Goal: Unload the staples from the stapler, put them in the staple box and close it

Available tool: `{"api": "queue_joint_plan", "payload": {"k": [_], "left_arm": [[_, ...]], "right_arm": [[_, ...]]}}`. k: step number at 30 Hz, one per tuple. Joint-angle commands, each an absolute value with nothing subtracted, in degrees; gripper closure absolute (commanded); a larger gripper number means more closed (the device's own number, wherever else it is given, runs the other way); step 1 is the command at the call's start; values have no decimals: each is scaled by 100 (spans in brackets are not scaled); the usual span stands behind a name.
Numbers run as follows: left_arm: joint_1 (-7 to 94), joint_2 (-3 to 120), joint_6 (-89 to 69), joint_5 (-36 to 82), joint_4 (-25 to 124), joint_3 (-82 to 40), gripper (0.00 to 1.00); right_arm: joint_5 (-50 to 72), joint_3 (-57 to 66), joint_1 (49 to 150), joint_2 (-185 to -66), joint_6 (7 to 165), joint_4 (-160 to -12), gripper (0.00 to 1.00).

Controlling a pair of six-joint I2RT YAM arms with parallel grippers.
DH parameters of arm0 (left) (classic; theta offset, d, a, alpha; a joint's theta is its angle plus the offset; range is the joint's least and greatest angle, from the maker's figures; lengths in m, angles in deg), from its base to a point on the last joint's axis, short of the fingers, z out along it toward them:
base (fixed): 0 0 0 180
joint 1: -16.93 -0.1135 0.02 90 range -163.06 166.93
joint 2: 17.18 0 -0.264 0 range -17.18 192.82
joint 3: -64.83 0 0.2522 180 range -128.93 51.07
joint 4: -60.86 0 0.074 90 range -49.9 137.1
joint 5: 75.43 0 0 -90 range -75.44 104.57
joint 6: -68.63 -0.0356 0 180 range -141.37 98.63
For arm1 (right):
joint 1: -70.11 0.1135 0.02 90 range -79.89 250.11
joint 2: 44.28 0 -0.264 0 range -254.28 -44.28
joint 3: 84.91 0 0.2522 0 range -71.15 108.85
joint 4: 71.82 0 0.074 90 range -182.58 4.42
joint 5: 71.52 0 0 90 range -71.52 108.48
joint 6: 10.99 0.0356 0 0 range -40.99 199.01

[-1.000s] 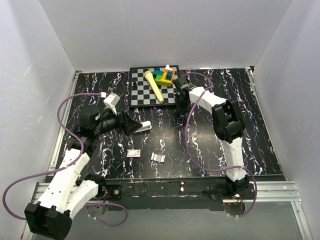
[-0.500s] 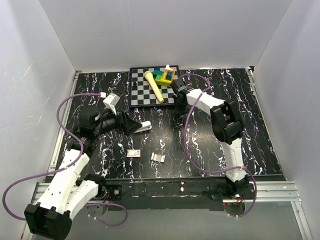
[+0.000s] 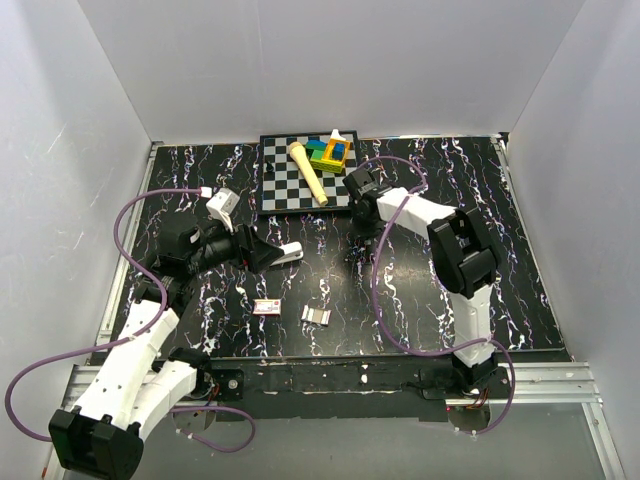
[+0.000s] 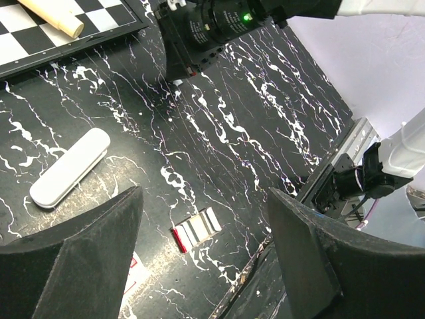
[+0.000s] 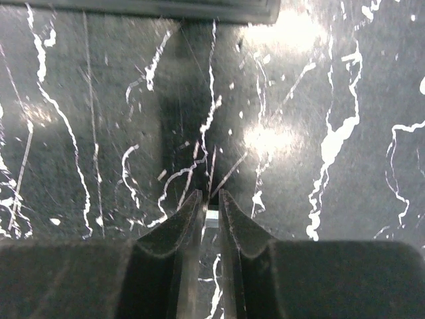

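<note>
Pinching the staples (image 5: 211, 216), a tiny silvery strip, between almost closed fingertips, the right gripper (image 5: 211, 199) sits low over the black table (image 5: 345, 80), just off the 5 o'clock corner of the chessboard (image 3: 280, 190). The left gripper (image 4: 204, 199) is spread wide, and the white stapler (image 4: 70, 166) lies at its 3 o'clock.

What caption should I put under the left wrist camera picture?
Open left gripper hovering over a white stapler on the black marbled table.
</note>
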State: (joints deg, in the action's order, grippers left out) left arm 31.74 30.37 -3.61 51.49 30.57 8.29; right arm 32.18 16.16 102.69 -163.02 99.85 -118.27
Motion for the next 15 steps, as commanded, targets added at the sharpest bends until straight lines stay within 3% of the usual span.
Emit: {"api": "queue_joint_plan", "payload": {"k": [1,15], "left_arm": [[3188,2931,-449,5069,2979,871,25],[3196,3001,-484,4999,2926,897,25]], "right_arm": [[3386,1095,10307,-16100,10019,-12021,77],[3448,-127,10509,-15371,10230,-11696,79]]}}
